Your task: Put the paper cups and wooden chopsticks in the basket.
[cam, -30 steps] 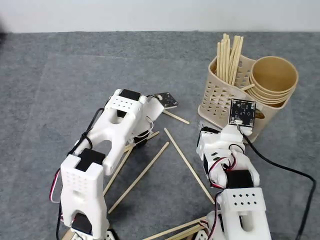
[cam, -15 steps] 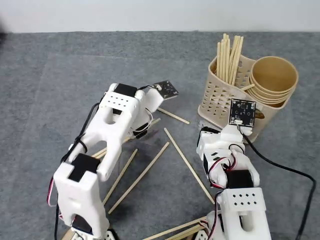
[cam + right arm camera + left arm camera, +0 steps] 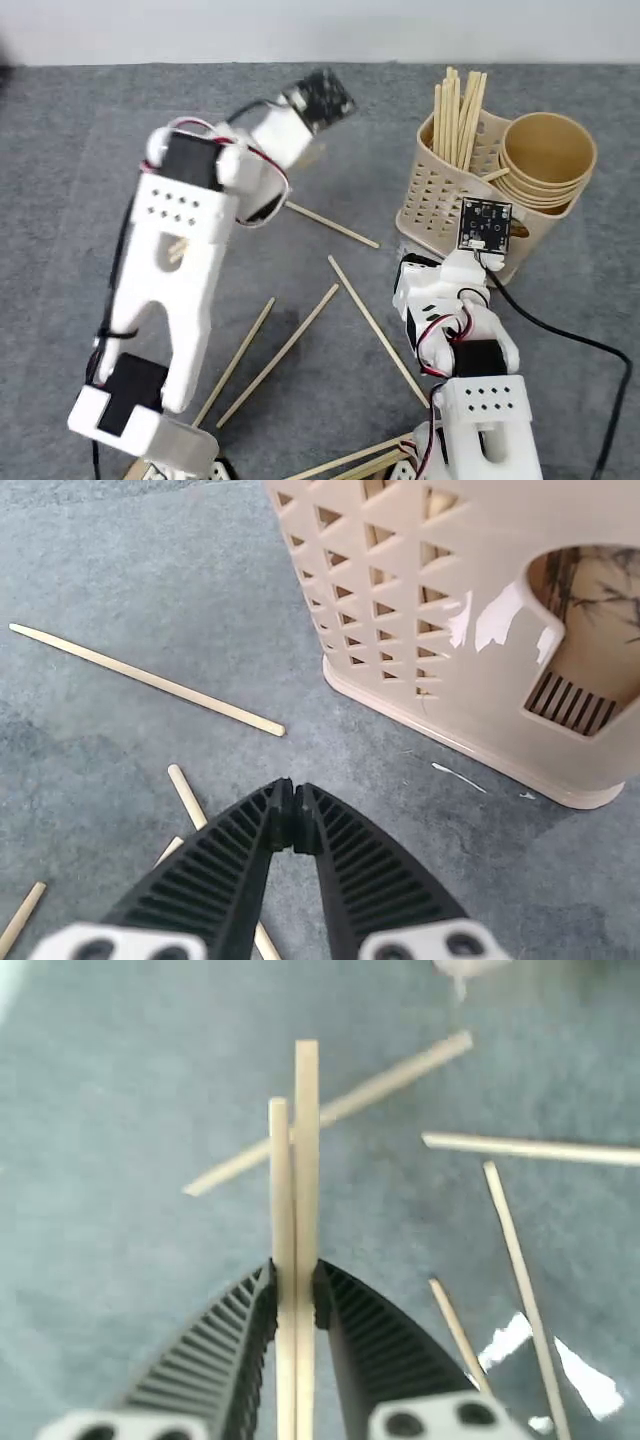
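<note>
My left gripper (image 3: 295,1285) is shut on two wooden chopsticks (image 3: 297,1160), held side by side well above the grey mat. In the high view the left arm (image 3: 180,230) stands raised at the left of the beige basket (image 3: 440,190). The basket holds stacked paper cups (image 3: 548,160) and several upright chopsticks (image 3: 455,110). Loose chopsticks lie on the mat (image 3: 332,225), (image 3: 378,330), (image 3: 280,355). My right gripper (image 3: 292,795) is shut on nothing, low over the mat just in front of the basket (image 3: 450,630).
More chopsticks (image 3: 350,460) lie by the right arm's base at the near edge, and one (image 3: 235,360) lies beside the left arm. Grey mat (image 3: 80,150) spreads open to the far left. A pale wall runs along the back.
The left arm has risen from the mat and swung back and up, lifting two chopsticks with it. The right arm has stayed still.
</note>
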